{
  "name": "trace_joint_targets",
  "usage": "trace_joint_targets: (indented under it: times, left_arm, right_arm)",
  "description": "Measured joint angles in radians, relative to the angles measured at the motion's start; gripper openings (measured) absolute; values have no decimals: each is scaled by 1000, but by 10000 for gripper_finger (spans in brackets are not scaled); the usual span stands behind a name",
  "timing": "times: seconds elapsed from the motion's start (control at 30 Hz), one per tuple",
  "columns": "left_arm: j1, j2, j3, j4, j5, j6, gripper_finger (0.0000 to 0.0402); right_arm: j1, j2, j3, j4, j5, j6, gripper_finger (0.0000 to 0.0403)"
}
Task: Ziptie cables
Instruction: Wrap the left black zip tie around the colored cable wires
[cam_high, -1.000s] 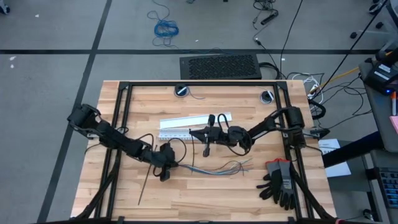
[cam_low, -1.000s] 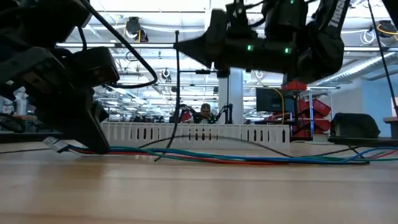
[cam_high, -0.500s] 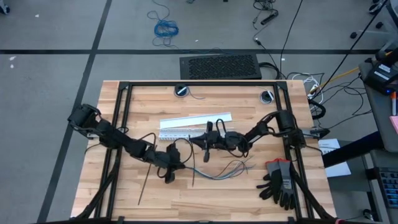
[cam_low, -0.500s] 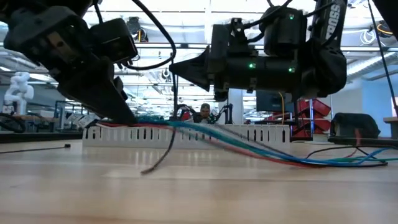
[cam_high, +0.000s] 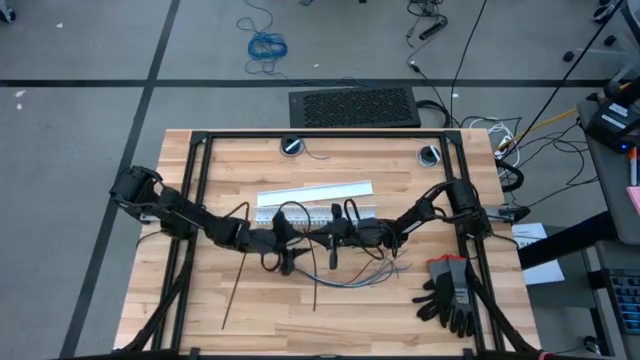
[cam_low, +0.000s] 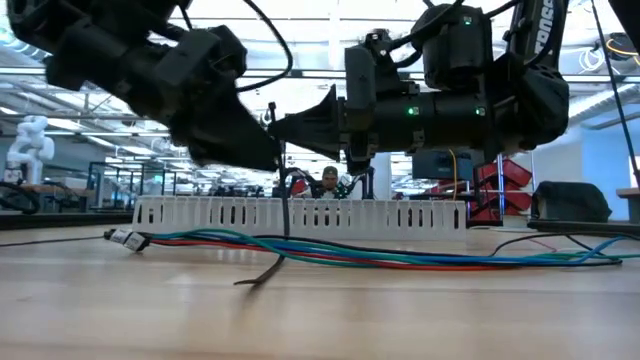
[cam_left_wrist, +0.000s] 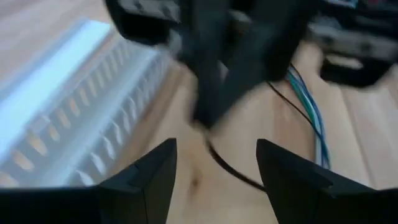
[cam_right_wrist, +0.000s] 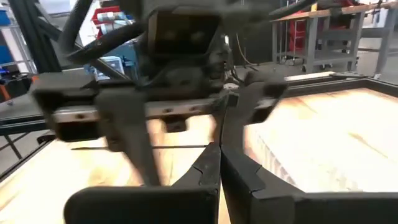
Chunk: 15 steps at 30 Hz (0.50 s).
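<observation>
Hanging nose to nose above the middle of the counter (cam_high: 400, 170), the two grippers met just in front of the white slotted strip (cam_high: 315, 193). The right gripper (cam_high: 337, 237) had its fingers pressed together, pinching one black ziptie (cam_low: 284, 222), which dangled straight down from the fingertips with its curled lower end resting on the wood. The left gripper (cam_high: 290, 245) faced it with fingers (cam_left_wrist: 146, 180) spread and nothing between them; in its own wrist view the dangling strip sat ahead of the gap.

The cables (cam_low: 400, 255), thin blue, green, red and grey wires, lay flat on the counter beneath the grippers, fanning out toward the black gloves (cam_high: 452, 293) on the right. A second ziptie (cam_high: 232, 298) lay well apart on the left side of the counter.

This looked like a handover or a shared grip on the hanging ziptie. To do it well, the left gripper should line its open fingers square on the strip, a little below the right's pinch, and close only once the strip sits fully between the pads. The strip was thin and springy, so it could easily slip past a fingertip. The right should hold firm until the left has it, then the free end can be steered under the wires.
</observation>
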Motion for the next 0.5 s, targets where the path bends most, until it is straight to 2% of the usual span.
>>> trace_joint_targets:
  times: [0.27, 0.37, 0.5]
  left_arm:
    - [22, 0, 0, 18, -3, 49, 209]
    - [21, 0, 0, 18, -1, 50, 173]
    - [11, 0, 0, 25, 1, 76, 97]
  right_arm:
    - [14, 0, 0, 1, -4, 0, 0]
    - [14, 0, 0, 21, -4, 0, 0]
    - [14, 0, 0, 27, -3, 16, 0]
